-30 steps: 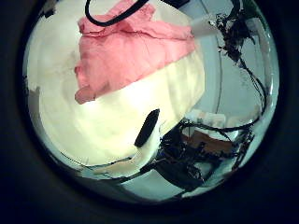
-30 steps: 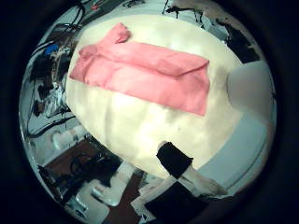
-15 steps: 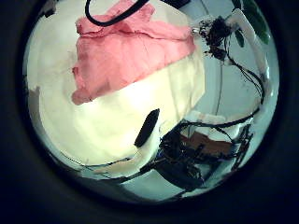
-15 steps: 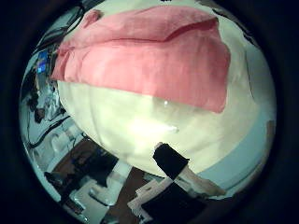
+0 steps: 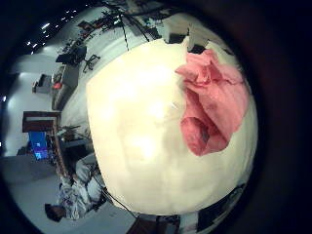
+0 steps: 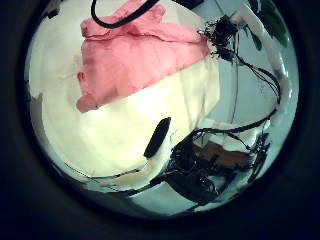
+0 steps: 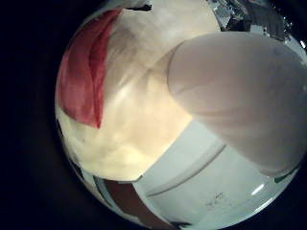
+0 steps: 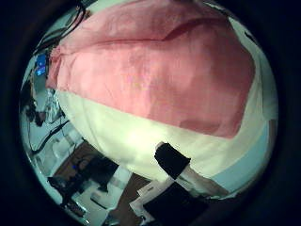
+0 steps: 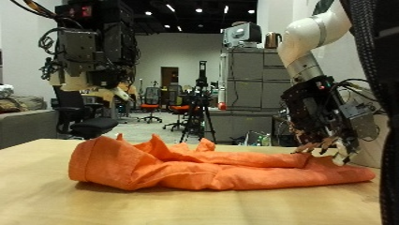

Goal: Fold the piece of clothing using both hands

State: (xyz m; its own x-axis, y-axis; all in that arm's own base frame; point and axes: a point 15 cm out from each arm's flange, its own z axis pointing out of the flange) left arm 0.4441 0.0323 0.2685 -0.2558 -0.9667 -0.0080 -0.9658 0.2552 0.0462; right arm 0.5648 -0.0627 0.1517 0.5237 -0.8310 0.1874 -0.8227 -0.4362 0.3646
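An orange piece of clothing (image 9: 199, 165) is lying in a long, rumpled band across the pale wooden surface (image 9: 50, 202), stretching from the left part of the surface to its right part. Its left end is bunching into thick rounded folds, a few peaks are standing up along the far edge near the middle, and the right end is flattening into a thin strip. No writing is showing on the cloth.

At that right end a hand (image 9: 327, 117) is hanging with its fingers (image 9: 327, 147) curled downward, their tips just above or touching the cloth; whether it is gripping the cloth cannot be told, nor which hand it is.

In the right thumb side palm view the clothing (image 8: 155, 66) is filling much of the frame, close under that palm. In the left thumb side palm view the garment (image 6: 135, 55) is lying farther off on the surface (image 6: 110, 135).
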